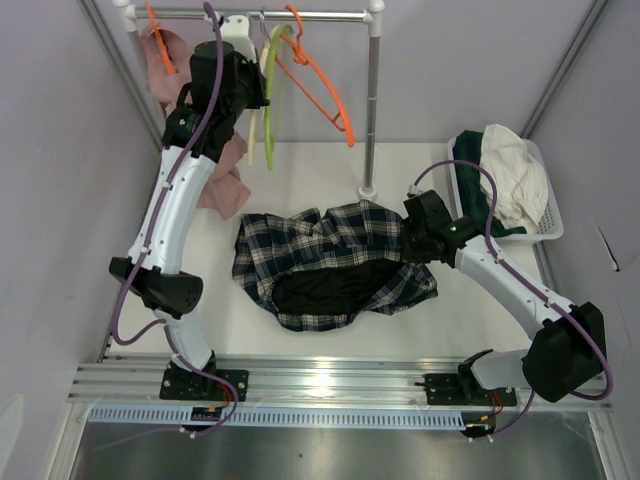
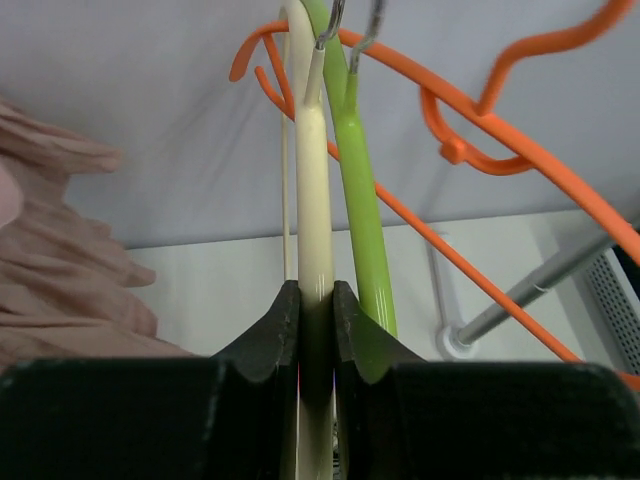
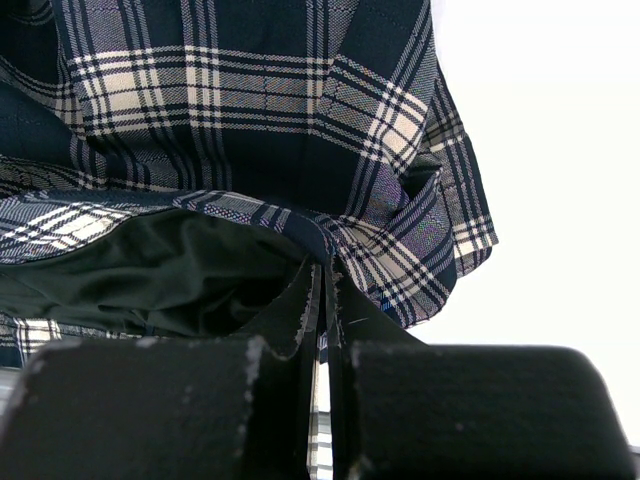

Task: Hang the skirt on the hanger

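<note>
A dark plaid skirt (image 1: pixel 320 250) with black lining lies crumpled on the white table; it fills the right wrist view (image 3: pixel 250 90). My right gripper (image 1: pixel 408 245) is shut on the skirt's right edge (image 3: pixel 325 275). A cream hanger (image 1: pixel 256 130) hangs from the rail (image 1: pixel 310 15) beside a green hanger (image 1: pixel 270 100) and an orange hanger (image 1: pixel 320 85). My left gripper (image 1: pixel 245 85) is shut on the cream hanger's arm (image 2: pixel 315 200), with the green hanger (image 2: pixel 362 220) just to the right of the jaws.
A pink garment (image 1: pixel 225 180) hangs on another orange hanger (image 1: pixel 158 40) at the rail's left end. The rail's upright pole (image 1: pixel 372 110) stands at the back middle. A white basket (image 1: pixel 545 215) with clothes sits at the right.
</note>
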### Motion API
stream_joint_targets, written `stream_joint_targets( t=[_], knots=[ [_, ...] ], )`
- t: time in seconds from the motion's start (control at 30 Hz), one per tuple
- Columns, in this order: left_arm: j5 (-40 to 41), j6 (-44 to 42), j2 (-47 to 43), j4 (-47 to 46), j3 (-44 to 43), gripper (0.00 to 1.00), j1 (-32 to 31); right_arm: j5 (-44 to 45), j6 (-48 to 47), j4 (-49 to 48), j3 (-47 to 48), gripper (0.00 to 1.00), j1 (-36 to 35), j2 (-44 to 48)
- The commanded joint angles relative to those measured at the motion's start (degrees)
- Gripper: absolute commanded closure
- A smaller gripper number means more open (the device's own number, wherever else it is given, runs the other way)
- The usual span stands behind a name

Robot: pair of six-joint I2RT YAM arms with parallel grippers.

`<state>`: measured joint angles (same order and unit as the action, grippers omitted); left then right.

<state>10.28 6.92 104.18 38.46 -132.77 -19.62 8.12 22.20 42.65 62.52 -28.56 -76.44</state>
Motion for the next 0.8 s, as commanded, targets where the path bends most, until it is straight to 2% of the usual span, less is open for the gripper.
stream_joint_targets(
  t=[0.0,0.2,0.47,0.77],
  knots=[
    [-5.62,-3.31,1.46,-1.98,-3.02,1.0,-3.14,0.14,-1.19,-0.99,0.76,1.0,0.52,0.77],
    [-6.51,-3.49,2.95,-1.98,-3.99,1.0,-5.43,0.05,-1.45,-0.73,0.58,1.0,1.13,1.21],
    [4.73,-1.3,2.61,-0.58,-4.95,1.0,-4.47,-0.21,-1.63,-0.55,0.67,1.0,1.4,1.39],
    [8.17,0.11,2.08,-0.4,-4.78,1.0,-1.92,-0.39,-1.45,-0.56,0.67,1.0,1.4,1.03]
  ],
)
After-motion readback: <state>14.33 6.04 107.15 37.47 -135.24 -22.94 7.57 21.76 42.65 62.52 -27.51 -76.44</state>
